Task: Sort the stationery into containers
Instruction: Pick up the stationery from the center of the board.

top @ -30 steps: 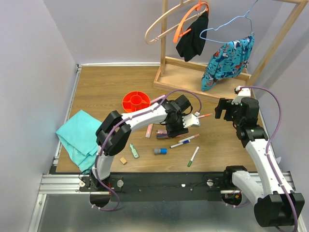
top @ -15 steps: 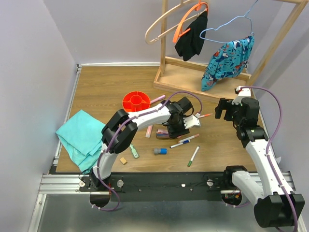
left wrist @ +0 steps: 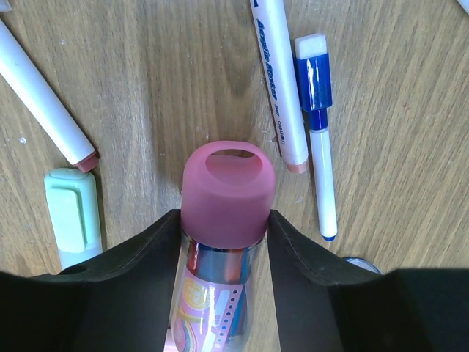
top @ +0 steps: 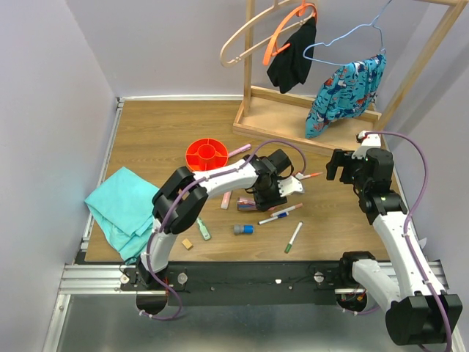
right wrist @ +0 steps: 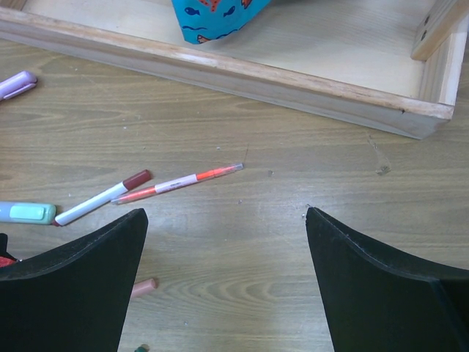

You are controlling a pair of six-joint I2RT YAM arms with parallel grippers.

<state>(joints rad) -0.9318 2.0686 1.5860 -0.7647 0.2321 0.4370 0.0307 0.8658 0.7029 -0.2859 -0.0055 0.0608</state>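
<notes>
One tube (left wrist: 229, 194), pink cap, shiny patterned body, pinched by left gripper (left wrist: 223, 220); two white markers (left wrist: 277, 81) beside; right gripper (right wrist: 223, 213) spread wide.

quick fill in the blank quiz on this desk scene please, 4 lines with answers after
1. The left gripper straddles a tube whose cap is ___.
2. The round organiser on the table is coloured ___.
3. The right gripper hangs above bare wood with its jaws ___.
4. In the left wrist view, the thin marker right of the tube has a ___ cap.

Answers: pink; orange; open; blue
</notes>
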